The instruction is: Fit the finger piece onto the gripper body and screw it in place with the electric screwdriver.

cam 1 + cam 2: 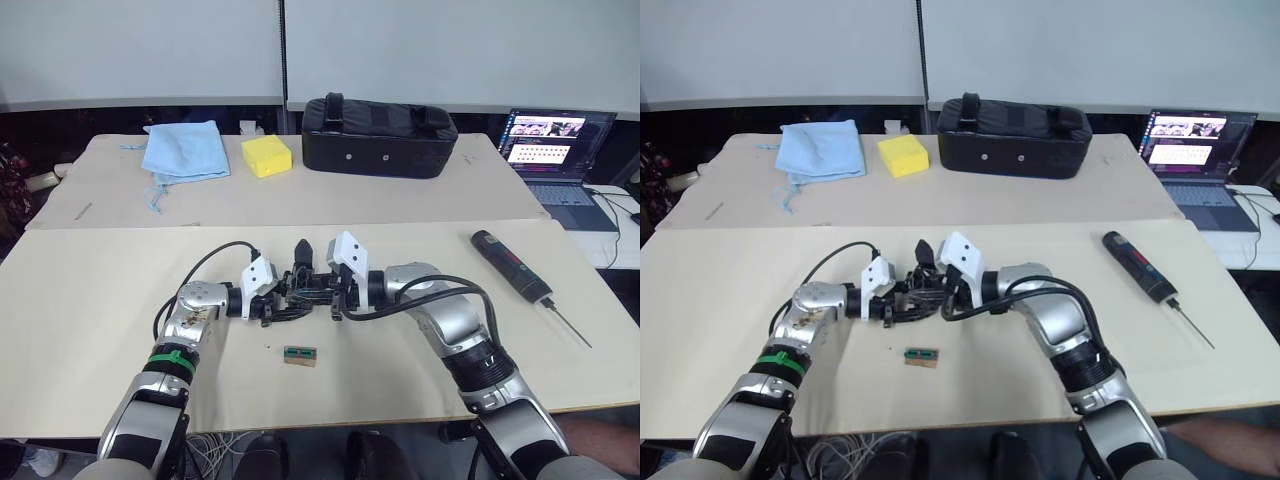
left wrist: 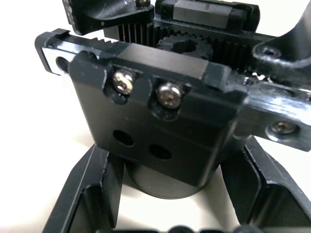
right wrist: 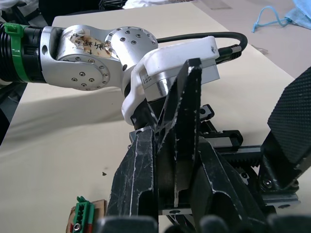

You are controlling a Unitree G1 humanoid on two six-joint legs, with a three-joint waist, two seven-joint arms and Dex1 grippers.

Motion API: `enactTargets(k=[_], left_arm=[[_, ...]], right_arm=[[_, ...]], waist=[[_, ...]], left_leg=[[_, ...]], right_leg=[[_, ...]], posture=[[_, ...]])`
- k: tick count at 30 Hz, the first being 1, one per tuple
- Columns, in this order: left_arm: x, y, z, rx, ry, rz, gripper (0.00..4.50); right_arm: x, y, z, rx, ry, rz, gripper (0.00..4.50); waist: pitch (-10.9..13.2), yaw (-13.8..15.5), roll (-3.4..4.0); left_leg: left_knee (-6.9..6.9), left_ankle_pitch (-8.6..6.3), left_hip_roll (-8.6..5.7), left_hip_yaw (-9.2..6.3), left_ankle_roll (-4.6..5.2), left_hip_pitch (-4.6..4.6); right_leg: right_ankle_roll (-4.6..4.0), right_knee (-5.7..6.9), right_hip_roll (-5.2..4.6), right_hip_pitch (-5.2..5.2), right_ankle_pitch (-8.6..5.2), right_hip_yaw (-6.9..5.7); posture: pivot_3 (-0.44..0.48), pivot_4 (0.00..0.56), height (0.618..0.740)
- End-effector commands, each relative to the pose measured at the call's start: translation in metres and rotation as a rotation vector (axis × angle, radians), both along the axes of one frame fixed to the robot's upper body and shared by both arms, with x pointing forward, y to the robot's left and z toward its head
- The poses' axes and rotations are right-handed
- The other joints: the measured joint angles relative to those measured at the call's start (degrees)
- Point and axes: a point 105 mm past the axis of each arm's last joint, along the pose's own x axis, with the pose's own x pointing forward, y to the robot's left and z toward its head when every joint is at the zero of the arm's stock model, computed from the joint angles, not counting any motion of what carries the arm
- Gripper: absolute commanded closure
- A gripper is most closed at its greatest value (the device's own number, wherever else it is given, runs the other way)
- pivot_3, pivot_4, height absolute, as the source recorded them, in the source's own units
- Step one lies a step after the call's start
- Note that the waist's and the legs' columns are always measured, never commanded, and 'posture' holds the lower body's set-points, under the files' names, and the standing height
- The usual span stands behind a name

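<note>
Fitting step: left hand (image 1: 272, 303) clamping gripper body (image 2: 160, 136) near tabletop (image 1: 90, 300) centre; right hand (image 3: 194, 160) pinching finger piece (image 3: 182, 131) upright, holding it still above body's toothed rail. Advice: aligning holes squarely, holding body steady. Electric screwdriver (image 1: 512, 265) lying well apart, robot's right, untouched.

Near tabletop (image 1: 120, 330), pale beige: electric screwdriver (image 1: 511, 264) at right, bit toward the near-right edge; small green-topped brown block (image 1: 299, 355) near centre-front w/ tiny dark speck beside it. Far tabletop (image 1: 330, 195) butted behind: blue cloth (image 1: 183, 149), yellow sponge (image 1: 266, 156), black bag (image 1: 378, 136).
</note>
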Motion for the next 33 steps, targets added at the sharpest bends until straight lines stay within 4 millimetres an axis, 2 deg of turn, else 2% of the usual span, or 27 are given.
enactTargets(k=[1,7,11,14,19,24,33], left_arm=[[-0.004,0.0,-0.006,0.016,0.023,-0.014,2.17],[-0.005,0.001,-0.006,0.022,0.027,-0.017,2.17],[-0.006,0.001,-0.007,0.026,0.03,-0.019,2.17],[-0.006,0.001,-0.007,0.025,0.032,-0.018,2.17],[-0.009,-0.001,-0.01,0.026,0.04,-0.029,2.17],[-0.013,0.001,-0.012,0.037,0.05,-0.037,2.17],[-0.013,0.002,-0.013,0.04,0.052,-0.035,2.17]], right_arm=[[-0.001,0.003,0.014,0.034,-0.041,0.016,4.07],[0.001,0.003,0.032,0.086,-0.095,0.017,4.07],[0.001,0.005,0.033,0.091,-0.098,0.015,4.07],[0.0,0.007,0.028,0.083,-0.084,0.013,4.07],[-0.001,0.005,0.006,0.021,-0.029,0.001,4.07],[-0.001,0.006,-0.003,0.009,0.0,-0.018,4.07],[-0.001,0.01,-0.007,0.015,0.013,-0.015,4.07]], waist=[[0.0,-0.03,0.0],[0.0,-0.08,0.0],[0.0,-0.09,0.0],[0.0,-0.15,0.0],[0.0,-0.18,0.0],[0.0,-0.46,0.0],[-0.01,-0.92,0.0]], left_leg=[[0.0,0.0,0.0,0.0,0.0,0.0],[0.0,0.0,0.0,0.0,0.0,-0.03],[-0.01,0.0,0.0,0.0,0.0,-0.03],[-0.01,0.0,0.0,0.0,0.0,-0.03],[-0.01,0.0,0.0,0.0,0.0,-0.03],[-0.03,0.0,0.01,0.0,0.0,-0.02],[-0.04,0.0,0.01,0.0,0.0,-0.01]], right_leg=[[0.0,0.0,0.0,0.0,0.0,0.0],[0.0,0.0,0.0,-0.04,0.0,0.0],[0.0,0.0,0.0,-0.04,0.0,0.0],[0.0,0.0,0.0,-0.04,0.0,0.0],[0.0,0.0,0.0,-0.04,0.0,0.0],[-0.01,0.0,0.0,-0.04,0.0,0.01],[0.01,0.0,0.0,-0.04,-0.02,0.01]], posture=[[0.0,0.15,0.74],[0.0,0.15,0.74],[0.0,0.15,0.74],[0.0,0.15,0.74],[0.0,0.15,0.74],[0.0,0.15,0.74],[0.0,0.15,0.74]])
